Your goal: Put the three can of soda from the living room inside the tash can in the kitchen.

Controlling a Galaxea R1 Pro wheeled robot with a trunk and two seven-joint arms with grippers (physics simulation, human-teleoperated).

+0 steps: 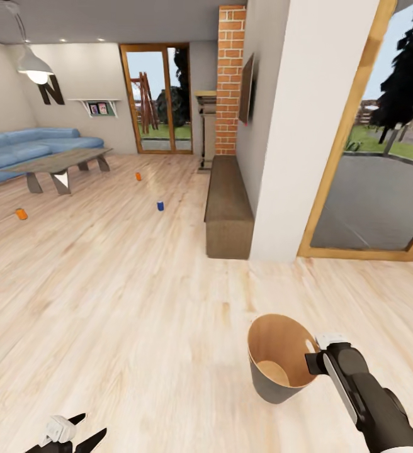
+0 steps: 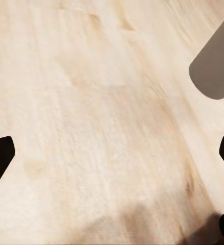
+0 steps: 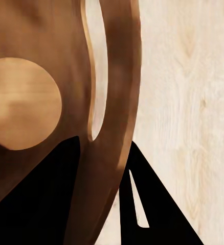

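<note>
The tash can (image 1: pixel 281 368) hung off the floor, its rim wall clenched in my right gripper (image 1: pixel 315 360); my left gripper (image 1: pixel 73 434) was spread and empty. Three soda cans lay well ahead to the left: blue (image 1: pixel 160 206) nearest.

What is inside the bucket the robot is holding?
Nothing. The bin held by the right tool shows only its tan-brown wall and round bottom, with no cans inside. All three cans sit on the floor: orange, orange and blue.
</note>
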